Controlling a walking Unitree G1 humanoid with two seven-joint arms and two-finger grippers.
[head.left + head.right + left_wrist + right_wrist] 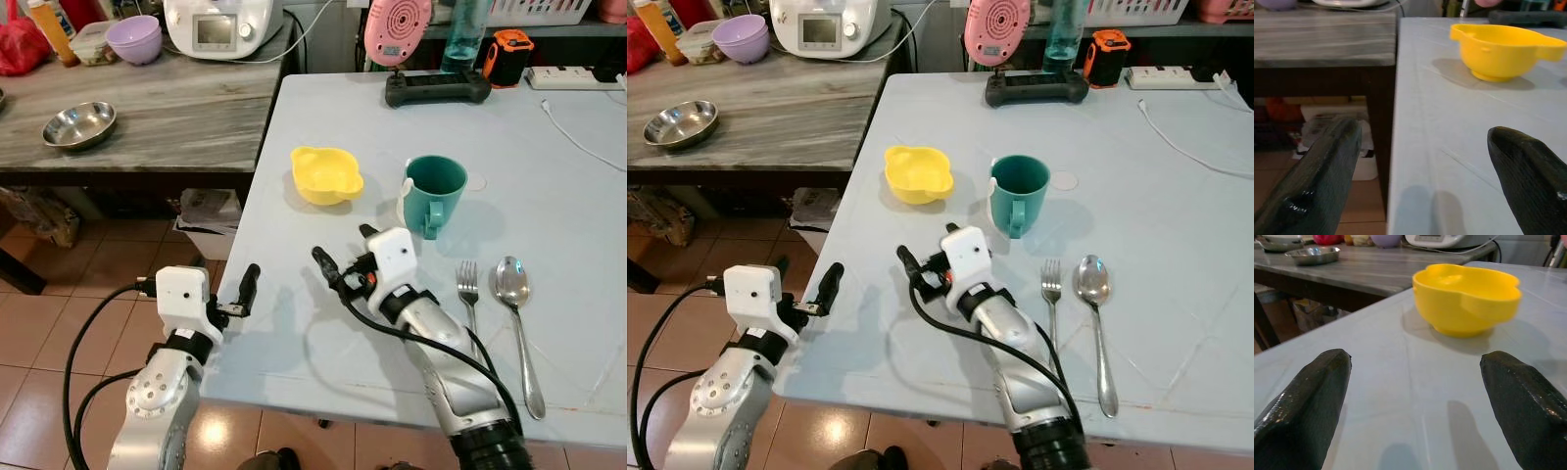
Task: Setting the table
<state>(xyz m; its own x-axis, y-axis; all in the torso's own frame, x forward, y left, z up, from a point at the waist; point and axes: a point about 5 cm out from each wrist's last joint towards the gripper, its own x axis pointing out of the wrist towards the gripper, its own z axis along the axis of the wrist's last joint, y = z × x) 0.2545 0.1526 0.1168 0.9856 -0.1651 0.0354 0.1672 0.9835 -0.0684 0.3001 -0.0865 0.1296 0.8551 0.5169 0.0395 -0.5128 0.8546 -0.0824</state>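
Two work areas come under our review: a pale blue surface (549,225) carrying the table setting, and beside it on the robot's left a grey wooden counter (167,108). On the counter we note a white cooker (220,24), a lilac bowl (134,37) and a steel bowl (78,124). On the blue surface we record a teal mug (435,188), upright, handle toward the robot, with a yellow bowl (326,174) just beside it on the robot's left, the two apart. Nearer the robot and to the right, a spoon (515,323) and a fork (468,294) lie side by side, not touching. We find the right pincer (345,249) low over the blue surface, between its near edge and the yellow bowl, fingers spread and empty. The left pincer (240,292) hovers at the surface's left edge, likewise released, one finger over the floor.
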